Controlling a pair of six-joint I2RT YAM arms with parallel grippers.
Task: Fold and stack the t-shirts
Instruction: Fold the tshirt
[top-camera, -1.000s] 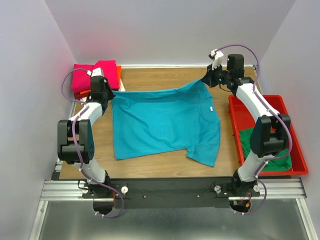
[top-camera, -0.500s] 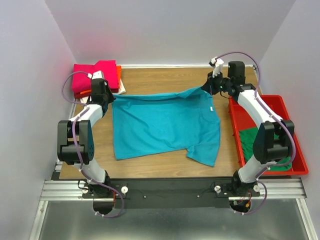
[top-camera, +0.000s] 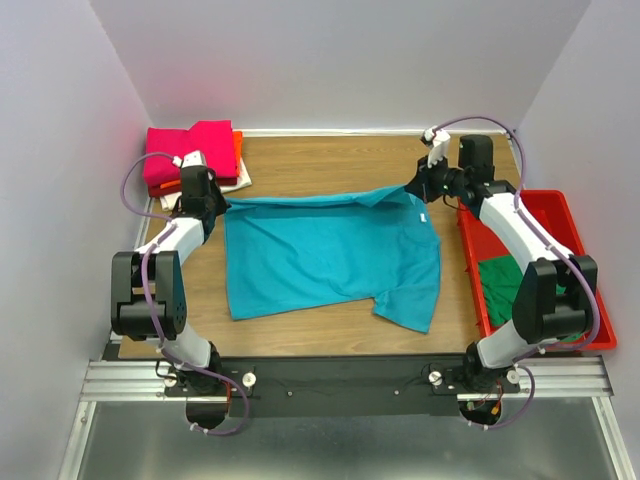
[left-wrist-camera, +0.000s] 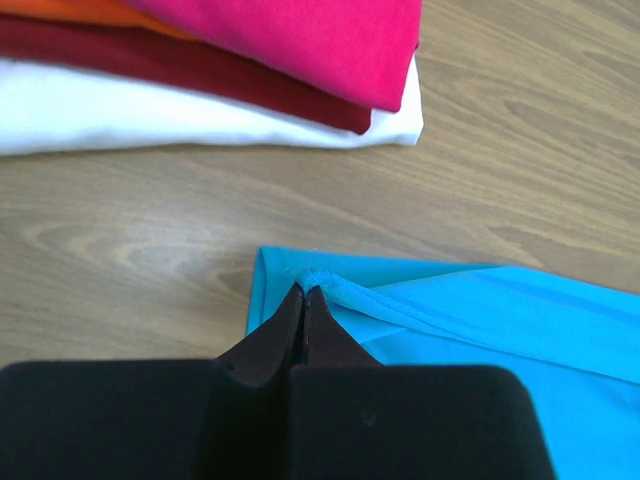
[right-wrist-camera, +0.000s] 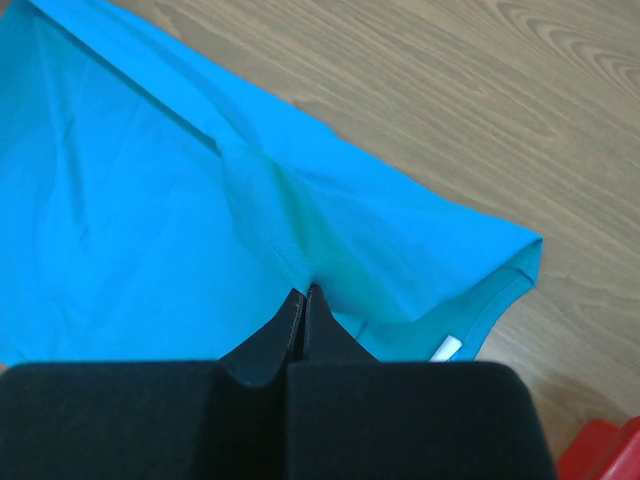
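The teal t-shirt (top-camera: 330, 255) lies spread on the wooden table, with its far edge lifted and folding toward me. My left gripper (top-camera: 218, 203) is shut on its far left corner, and the pinched hem (left-wrist-camera: 312, 281) shows in the left wrist view. My right gripper (top-camera: 412, 190) is shut on the far right edge near the collar, and the cloth (right-wrist-camera: 200, 180) and the white neck label (right-wrist-camera: 447, 347) show in the right wrist view. A folded stack with a magenta shirt (top-camera: 190, 150) on top sits at the far left; a green shirt (top-camera: 510, 280) lies in the tray.
The red plastic tray (top-camera: 520, 215) stands along the table's right side. In the left wrist view the stack (left-wrist-camera: 250, 60) shows magenta, dark red, orange and cream layers just beyond the teal corner. Grey walls close in at the back and on both sides.
Both grippers have drawn the teal shirt's far edge toward me. That edge is now straighter and lies lower over the shirt's body.
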